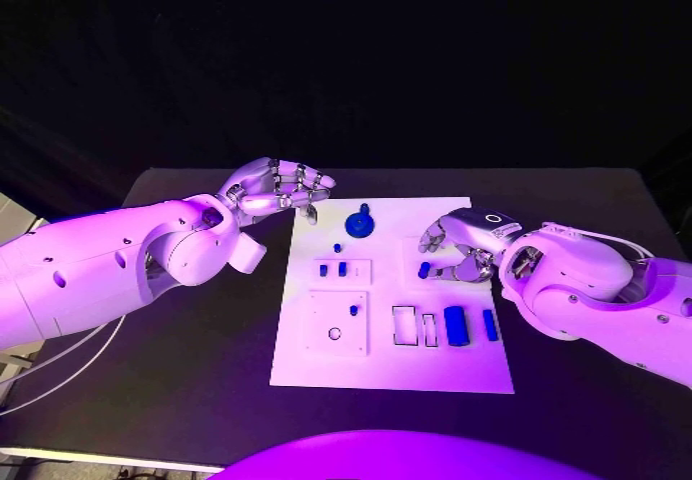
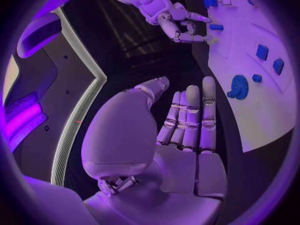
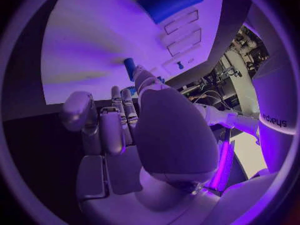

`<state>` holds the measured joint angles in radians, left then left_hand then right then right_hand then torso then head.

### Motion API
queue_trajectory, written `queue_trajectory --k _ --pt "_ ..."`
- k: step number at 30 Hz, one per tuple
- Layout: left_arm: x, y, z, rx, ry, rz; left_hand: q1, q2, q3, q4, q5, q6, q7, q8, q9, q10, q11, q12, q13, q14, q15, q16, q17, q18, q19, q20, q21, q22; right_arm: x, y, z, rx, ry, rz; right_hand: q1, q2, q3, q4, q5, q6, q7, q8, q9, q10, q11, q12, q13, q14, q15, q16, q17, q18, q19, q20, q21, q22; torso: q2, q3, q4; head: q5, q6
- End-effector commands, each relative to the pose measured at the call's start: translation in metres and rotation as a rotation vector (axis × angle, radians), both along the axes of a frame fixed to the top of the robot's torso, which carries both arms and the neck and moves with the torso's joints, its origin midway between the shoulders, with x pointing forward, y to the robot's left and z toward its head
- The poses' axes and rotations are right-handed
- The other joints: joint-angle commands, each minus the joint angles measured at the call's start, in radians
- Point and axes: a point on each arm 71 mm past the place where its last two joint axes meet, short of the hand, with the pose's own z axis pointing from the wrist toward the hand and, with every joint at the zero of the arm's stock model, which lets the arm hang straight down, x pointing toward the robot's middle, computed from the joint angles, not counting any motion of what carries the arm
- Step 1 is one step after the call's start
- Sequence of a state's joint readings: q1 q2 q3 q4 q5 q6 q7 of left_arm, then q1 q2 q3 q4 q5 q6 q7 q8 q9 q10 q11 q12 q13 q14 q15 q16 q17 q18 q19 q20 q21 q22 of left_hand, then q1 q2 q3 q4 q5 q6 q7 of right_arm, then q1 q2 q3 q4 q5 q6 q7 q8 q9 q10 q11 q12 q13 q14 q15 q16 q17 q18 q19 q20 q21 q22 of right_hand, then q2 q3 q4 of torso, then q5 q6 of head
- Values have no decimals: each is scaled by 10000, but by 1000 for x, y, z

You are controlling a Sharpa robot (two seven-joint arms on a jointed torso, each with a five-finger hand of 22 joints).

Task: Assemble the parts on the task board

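The white task board [image 1: 389, 370] lies mid-table. On it are a round blue knob part [image 1: 361, 221], two small blue parts [image 1: 332, 268] in a recess, a long blue block [image 1: 456, 325] and a slim blue bar [image 1: 490, 325]. My right hand [image 1: 464, 248] hovers over the board's right side, fingers apart, tips right beside a short blue peg [image 1: 424, 269]; the right wrist view shows that peg [image 3: 129, 65] just past a fingertip [image 3: 141, 76]. I cannot tell if they touch. My left hand [image 1: 274, 188] sits off the board's far left corner, its fingers [image 2: 190, 116] partly bent and holding nothing.
A square white plate with a hole [image 1: 335, 322] and two empty slots [image 1: 415, 327] occupy the board's near half. A tiny blue dot part [image 1: 338, 247] lies below the knob. Black table [image 1: 188, 340] surrounds the board.
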<state>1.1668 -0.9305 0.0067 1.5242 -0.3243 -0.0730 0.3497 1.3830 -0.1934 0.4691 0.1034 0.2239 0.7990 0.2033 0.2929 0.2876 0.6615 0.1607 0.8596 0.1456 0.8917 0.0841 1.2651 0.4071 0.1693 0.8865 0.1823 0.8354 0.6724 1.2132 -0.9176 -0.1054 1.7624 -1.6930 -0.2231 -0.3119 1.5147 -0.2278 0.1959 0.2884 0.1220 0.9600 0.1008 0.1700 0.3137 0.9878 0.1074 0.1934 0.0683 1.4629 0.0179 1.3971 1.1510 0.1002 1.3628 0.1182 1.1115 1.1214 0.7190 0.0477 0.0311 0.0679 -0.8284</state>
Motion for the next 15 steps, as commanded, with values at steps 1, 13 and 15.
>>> queue_trajectory --k 1,13,15 --pt "-1 -2 1 -123 -2 -156 92 25 -19 56 35 -57 177 33 -13 58 -14 -41 -9 -10 46 -50 3 149 74 -11 -39 -12 0 1 -4 -653 307 50 143 29 -34 10 -40 77 -1 -37 -5 61 -29 74 13 138 38 57 14 28 62 8 -17 17 -1 2 9 -13 -12" --pt "-1 -1 1 -109 7 -135 109 32 -23 64 34 -57 176 38 -18 67 -15 -51 -23 -12 46 -60 2 149 83 -11 -49 -22 0 9 -6 -272 240 260 231 294 545 12 89 578 125 56 8 1081 -267 368 7 362 -151 238 351 -111 480 -236 620 689 -1 -3 9 -19 -37" --pt "-1 -1 1 -107 8 -135 109 32 -23 64 34 -57 176 38 -18 67 -15 -51 -23 -12 46 -60 2 149 83 -11 -49 -22 0 10 -7 -231 236 277 221 305 687 12 95 634 133 63 9 1207 -294 328 -1 371 -172 239 351 -127 517 -262 685 762 -4 -5 7 -21 -42"
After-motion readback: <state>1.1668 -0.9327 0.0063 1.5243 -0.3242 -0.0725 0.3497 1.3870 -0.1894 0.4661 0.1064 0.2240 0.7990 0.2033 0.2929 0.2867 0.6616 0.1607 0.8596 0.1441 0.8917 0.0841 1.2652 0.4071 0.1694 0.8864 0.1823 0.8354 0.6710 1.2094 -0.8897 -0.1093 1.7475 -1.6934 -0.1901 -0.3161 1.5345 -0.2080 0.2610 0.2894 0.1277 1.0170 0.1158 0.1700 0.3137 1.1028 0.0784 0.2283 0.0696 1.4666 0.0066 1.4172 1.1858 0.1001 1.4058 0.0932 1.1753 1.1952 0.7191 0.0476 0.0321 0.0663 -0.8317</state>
